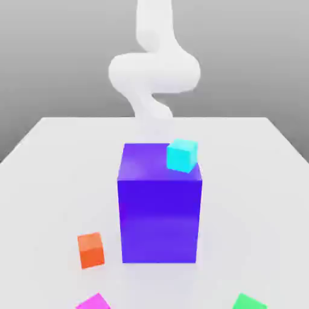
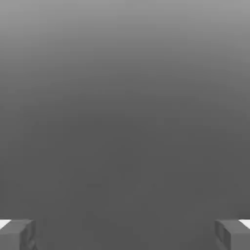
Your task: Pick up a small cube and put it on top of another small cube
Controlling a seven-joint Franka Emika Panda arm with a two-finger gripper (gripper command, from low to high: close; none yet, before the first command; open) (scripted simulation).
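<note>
The magenta small cube (image 1: 94,301) lies at the front edge of the exterior view, left of centre, partly cut off. The green small cube (image 1: 249,301) lies at the front edge on the exterior view's right, also partly cut off. In the hand view my gripper (image 2: 125,234) is open, its two grey fingertips (image 2: 17,234) far apart with nothing between them, against plain grey. The white arm (image 1: 154,72) rises behind the big block at the back of the table.
A big purple-blue block (image 1: 159,205) stands mid-table with a cyan small cube (image 1: 181,156) on its top right corner. An orange small cube (image 1: 91,250) sits left of the block's front. The white table (image 1: 54,169) spreads around them.
</note>
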